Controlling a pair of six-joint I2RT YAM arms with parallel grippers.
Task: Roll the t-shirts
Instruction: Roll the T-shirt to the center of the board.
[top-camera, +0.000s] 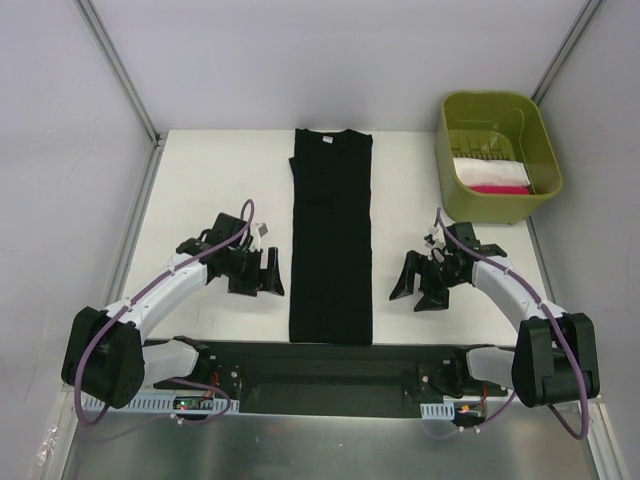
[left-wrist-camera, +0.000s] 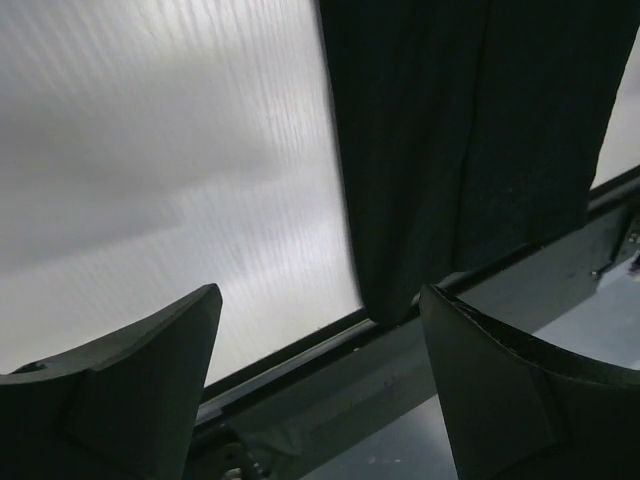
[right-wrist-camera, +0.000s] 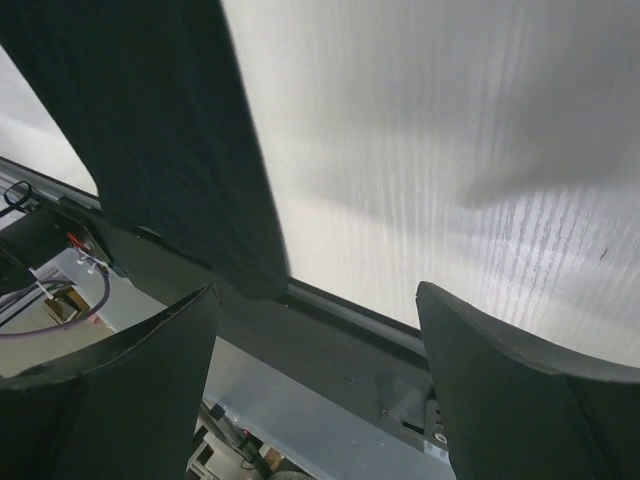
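A black t-shirt (top-camera: 331, 235) lies flat down the middle of the white table, folded lengthwise into a long narrow strip, its collar at the far end. My left gripper (top-camera: 259, 277) hovers just left of the strip's near part, open with nothing between its fingers. My right gripper (top-camera: 417, 286) stands just right of the strip, also open and empty. In the left wrist view the shirt's near corner (left-wrist-camera: 440, 160) shows upper right of the fingers (left-wrist-camera: 140, 380). The right wrist view has the shirt (right-wrist-camera: 160, 140) at upper left, beyond the open fingers (right-wrist-camera: 520, 380).
An olive-green basket (top-camera: 540, 175) stands at the far right corner, holding folded white (top-camera: 488, 172) and pink (top-camera: 495, 189) cloth. A black bar (top-camera: 330, 365) with the arm bases runs along the near edge. Grey walls and metal posts enclose the table.
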